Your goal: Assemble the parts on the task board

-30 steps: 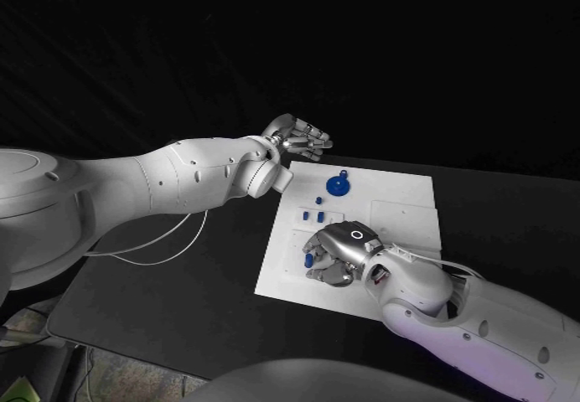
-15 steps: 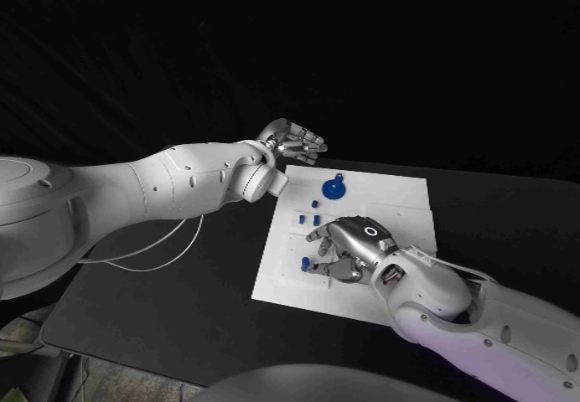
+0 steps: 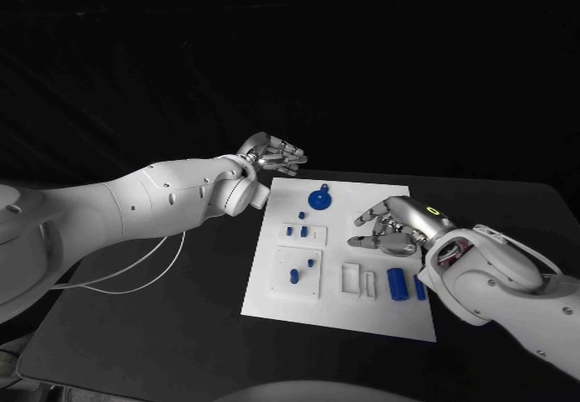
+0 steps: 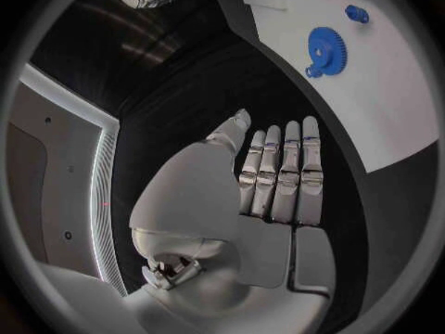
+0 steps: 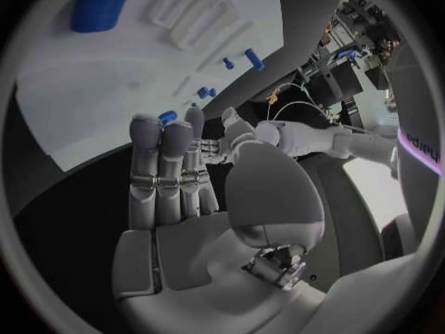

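Both hands empty, fingers extended, white task board (image 3: 344, 306) on black table (image 3: 157, 322)

From the head view, your right hand (image 3: 393, 226) covers part of the task board (image 3: 363, 314) near its right edge, so whatever lies beneath it is hidden from you. The small blue parts (image 3: 306, 232) left of centre are shaped like short pegs. In the right wrist view, a large blue part (image 5: 102, 4) is cut off by the circle's rim. In the left wrist view, the board's far side runs out of the circle.
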`<state>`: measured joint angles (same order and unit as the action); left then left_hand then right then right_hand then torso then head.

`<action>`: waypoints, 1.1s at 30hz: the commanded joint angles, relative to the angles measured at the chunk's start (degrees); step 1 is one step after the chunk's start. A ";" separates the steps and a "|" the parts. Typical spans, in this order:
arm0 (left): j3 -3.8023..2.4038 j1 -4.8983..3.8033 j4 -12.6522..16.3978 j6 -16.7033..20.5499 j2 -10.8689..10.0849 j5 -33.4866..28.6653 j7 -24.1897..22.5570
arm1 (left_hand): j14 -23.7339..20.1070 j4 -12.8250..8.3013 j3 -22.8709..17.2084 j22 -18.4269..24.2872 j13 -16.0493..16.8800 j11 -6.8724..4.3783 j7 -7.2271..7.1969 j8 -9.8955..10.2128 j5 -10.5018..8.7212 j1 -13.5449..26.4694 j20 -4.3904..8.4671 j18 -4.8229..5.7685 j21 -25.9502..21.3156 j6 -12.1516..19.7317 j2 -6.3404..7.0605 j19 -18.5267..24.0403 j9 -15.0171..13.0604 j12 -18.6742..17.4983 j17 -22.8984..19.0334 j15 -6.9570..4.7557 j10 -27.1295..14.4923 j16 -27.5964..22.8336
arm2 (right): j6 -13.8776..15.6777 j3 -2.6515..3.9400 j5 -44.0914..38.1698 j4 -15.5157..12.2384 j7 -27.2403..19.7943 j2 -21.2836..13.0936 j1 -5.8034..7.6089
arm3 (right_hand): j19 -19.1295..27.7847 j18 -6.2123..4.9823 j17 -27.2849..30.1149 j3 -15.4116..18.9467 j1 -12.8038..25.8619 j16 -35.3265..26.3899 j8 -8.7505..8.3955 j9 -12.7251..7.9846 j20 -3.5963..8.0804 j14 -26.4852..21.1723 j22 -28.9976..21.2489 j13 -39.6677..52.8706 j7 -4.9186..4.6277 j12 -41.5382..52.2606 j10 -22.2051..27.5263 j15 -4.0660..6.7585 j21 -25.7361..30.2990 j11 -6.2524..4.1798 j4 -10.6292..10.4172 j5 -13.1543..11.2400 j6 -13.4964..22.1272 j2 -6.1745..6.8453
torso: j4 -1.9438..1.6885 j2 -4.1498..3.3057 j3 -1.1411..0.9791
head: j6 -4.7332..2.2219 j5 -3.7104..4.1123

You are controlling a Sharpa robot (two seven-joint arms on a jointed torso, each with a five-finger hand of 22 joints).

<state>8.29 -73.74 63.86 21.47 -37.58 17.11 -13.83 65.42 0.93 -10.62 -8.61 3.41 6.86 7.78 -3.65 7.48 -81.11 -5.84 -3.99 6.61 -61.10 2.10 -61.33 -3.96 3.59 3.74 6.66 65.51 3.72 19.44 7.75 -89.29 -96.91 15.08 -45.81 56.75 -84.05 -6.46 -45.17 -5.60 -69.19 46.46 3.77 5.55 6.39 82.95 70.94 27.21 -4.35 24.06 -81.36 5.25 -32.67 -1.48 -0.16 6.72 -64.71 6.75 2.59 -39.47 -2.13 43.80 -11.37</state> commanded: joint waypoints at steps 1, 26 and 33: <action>-0.02 0.10 0.08 0.27 -0.23 -0.72 -1.60 | 0.20 0.07 0.33 0.07 -0.05 0.05 -0.14 -0.02 -0.24 0.57 -0.15 -0.79 -0.32 0.32 0.14 -0.01 -0.05 -0.16 0.09 0.21 0.23 -0.15 | -4.09 0.76 14.25 -0.09 -0.97 -2.44 0.47 | -2.89 1.49 -1.10 -0.30 0.42 0.82 -0.02 3.71 0.74 0.18 0.15 16.13 1.60 13.59 4.30 0.86 -2.22 -0.77 -0.39 2.07 -3.37 -0.61 | 0.37 0.33 0.01 | -0.53 1.10; -0.01 1.57 0.39 -1.08 -1.86 -2.62 -3.75 | 0.08 0.38 0.86 0.33 -0.05 0.18 -0.02 0.01 -0.34 1.13 -0.19 -0.62 -0.56 0.75 0.23 -0.03 -0.01 -0.18 0.06 0.29 -0.05 -0.20 | -24.22 0.79 19.67 -1.13 19.69 -9.50 0.16 | -2.94 2.34 -13.81 -14.67 8.33 9.05 0.09 45.23 1.57 0.04 1.82 43.87 4.15 29.00 2.04 1.44 -9.41 -2.37 -7.03 2.68 -3.01 5.08 | 1.57 1.72 -0.06 | 0.66 4.25; -0.01 1.74 0.28 -1.23 -1.83 -2.64 -3.58 | 0.05 0.61 1.11 0.47 -0.04 0.18 -0.04 0.01 -0.33 1.27 -0.23 -0.64 -0.65 0.82 0.14 -0.09 -0.02 -0.17 0.08 0.31 -0.09 -0.19 | -22.73 0.39 17.27 -1.64 20.64 -8.66 -0.23 | -3.00 2.13 -14.95 -19.32 12.86 9.24 0.00 49.08 1.47 0.24 2.03 44.53 4.02 29.13 2.03 1.38 -9.95 -2.19 -7.38 -2.68 -2.31 6.83 | 1.47 1.63 -0.03 | 0.79 4.33</action>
<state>8.31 -72.10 64.10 21.11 -39.49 15.05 -16.57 65.42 1.51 -9.72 -8.22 3.41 6.86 7.83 -3.65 7.48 -80.35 -5.83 -3.99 6.16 -60.75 2.26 -61.33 -3.96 3.59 3.74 6.66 65.51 3.72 -2.64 8.17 -69.98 -98.36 33.63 -54.58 56.62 -83.93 -4.40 -60.12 -24.70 -56.61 55.36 3.77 54.53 7.68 82.70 72.96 71.72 -0.28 52.93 -79.16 6.67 -42.51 -3.79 -7.64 4.13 -67.45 13.66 4.08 -37.83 -2.18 44.54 -7.07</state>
